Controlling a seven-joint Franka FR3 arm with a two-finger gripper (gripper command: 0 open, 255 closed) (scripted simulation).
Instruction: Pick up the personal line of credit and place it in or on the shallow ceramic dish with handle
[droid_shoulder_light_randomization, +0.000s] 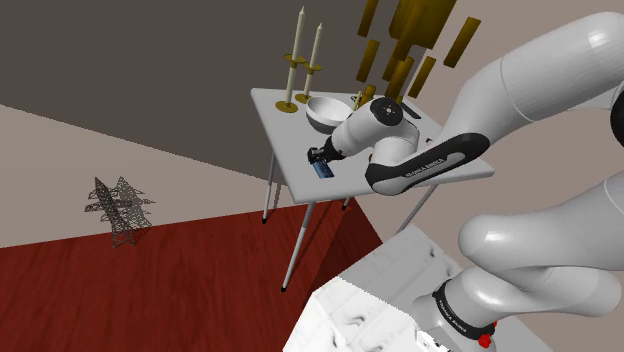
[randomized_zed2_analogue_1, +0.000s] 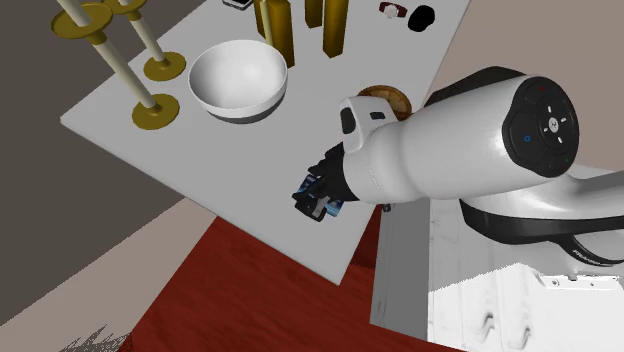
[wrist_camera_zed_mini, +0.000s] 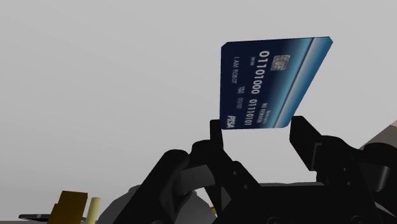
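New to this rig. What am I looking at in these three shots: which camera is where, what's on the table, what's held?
A simulated white robot arm with a black two-finger gripper. The shoulder view looks from beside its stand, the second exterior view looks down on the table, the wrist view looks along the fingers. On the table stand a white bowl, gold candlesticks and gold blocks. The fingers clasp the near end of a blue bank card; whether it is off the table I cannot tell.
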